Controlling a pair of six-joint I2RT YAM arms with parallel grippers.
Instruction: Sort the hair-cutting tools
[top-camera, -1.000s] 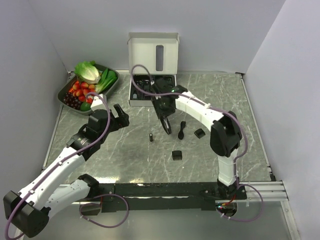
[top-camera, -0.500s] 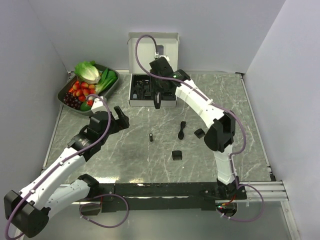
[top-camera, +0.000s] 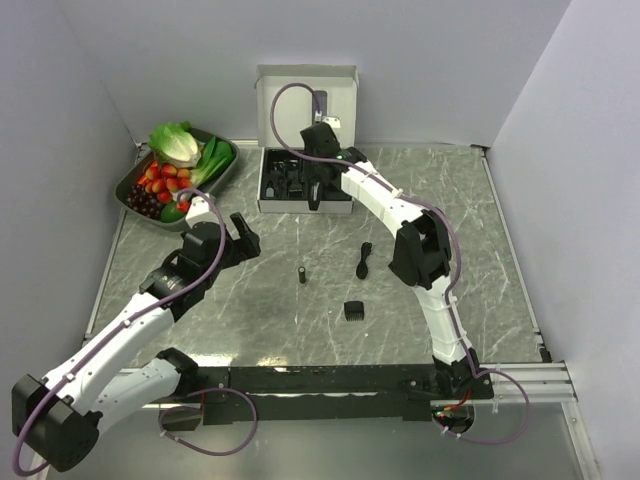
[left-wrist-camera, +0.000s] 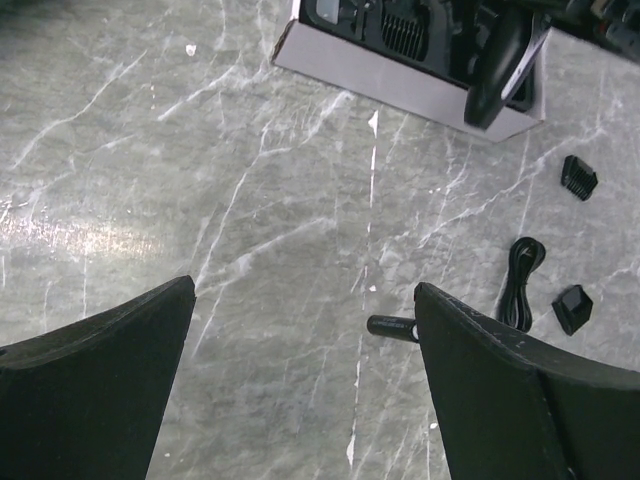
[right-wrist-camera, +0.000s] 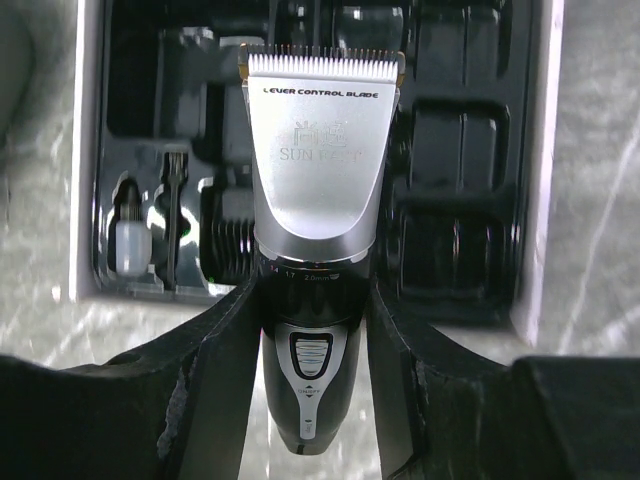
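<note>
Carried up from the table (top-camera: 250, 300), the clipper (right-wrist-camera: 318, 150) hangs over the box (right-wrist-camera: 88, 150), clamped at its waist by the half-closed right gripper (right-wrist-camera: 315, 310); probably rigid, slick, weighty: hold mid-body. The left gripper (left-wrist-camera: 305, 290) gapes, empty.

The box (top-camera: 285, 110) is sitting at the back middle of the counter (top-camera: 240, 300), and the tray (top-camera: 124, 190) is lying to its left, in the back corner. The right hand (right-wrist-camera: 318, 300) is holding the clipper (right-wrist-camera: 318, 180) over the box's front edge. Before the box, the cylinder (top-camera: 302, 273) is lying leftmost and the cable (top-camera: 364, 260) right of it. The comb guard (top-camera: 354, 310) is lying nearest the front. The left hand (top-camera: 243, 232) is hanging left of the cylinder.
</note>
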